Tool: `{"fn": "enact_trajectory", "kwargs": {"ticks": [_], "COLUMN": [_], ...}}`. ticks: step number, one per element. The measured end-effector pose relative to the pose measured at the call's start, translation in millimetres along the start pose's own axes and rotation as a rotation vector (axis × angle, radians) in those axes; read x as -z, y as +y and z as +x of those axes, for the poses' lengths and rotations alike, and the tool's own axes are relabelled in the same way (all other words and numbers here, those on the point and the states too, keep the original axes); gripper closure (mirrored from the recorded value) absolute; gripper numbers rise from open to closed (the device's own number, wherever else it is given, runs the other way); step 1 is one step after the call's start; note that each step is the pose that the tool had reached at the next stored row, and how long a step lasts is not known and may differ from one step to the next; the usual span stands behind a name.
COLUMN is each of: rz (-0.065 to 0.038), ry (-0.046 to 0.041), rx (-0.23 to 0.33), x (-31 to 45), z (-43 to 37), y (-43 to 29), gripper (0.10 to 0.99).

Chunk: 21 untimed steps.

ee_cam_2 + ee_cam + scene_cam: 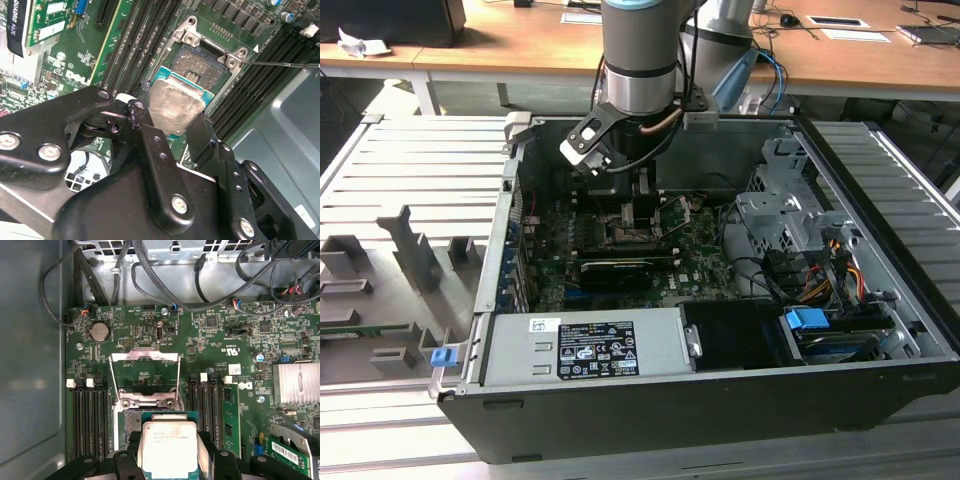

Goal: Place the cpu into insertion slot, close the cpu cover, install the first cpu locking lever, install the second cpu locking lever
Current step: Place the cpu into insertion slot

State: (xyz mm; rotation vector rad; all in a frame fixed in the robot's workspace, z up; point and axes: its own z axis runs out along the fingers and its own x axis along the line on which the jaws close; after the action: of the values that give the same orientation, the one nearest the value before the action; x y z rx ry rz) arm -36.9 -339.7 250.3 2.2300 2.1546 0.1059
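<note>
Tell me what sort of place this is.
Probably a robotics lab or assembly test cell: an open computer case lies on a slatted metal bench, wooden desks stand beyond it, and the gripper holds the cpu over the motherboard.

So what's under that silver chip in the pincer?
The open socket: its dark contact field shows past the chip. The part directly beneath is covered by the chip and the pincer.

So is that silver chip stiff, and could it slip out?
Probably stiff: the cpu lies flat, unbent, between the fingers. Its smooth metal top looks slippery, though they pinch its edges. Likely light, being thin.
</note>
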Motion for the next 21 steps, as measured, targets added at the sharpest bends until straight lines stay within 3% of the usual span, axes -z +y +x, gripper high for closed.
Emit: {"fn": "enact_trajectory", "kwargs": {"ticks": [15,21], "rz": [0.0,0.0], "ry": [0.0003,0.0002], "rx": [0.0,0.0], "x": [-4.1,-6.2], "z": [0.1,5.3], "y": [-0.5,-0.9], "gripper": [0.557,0.557]}}
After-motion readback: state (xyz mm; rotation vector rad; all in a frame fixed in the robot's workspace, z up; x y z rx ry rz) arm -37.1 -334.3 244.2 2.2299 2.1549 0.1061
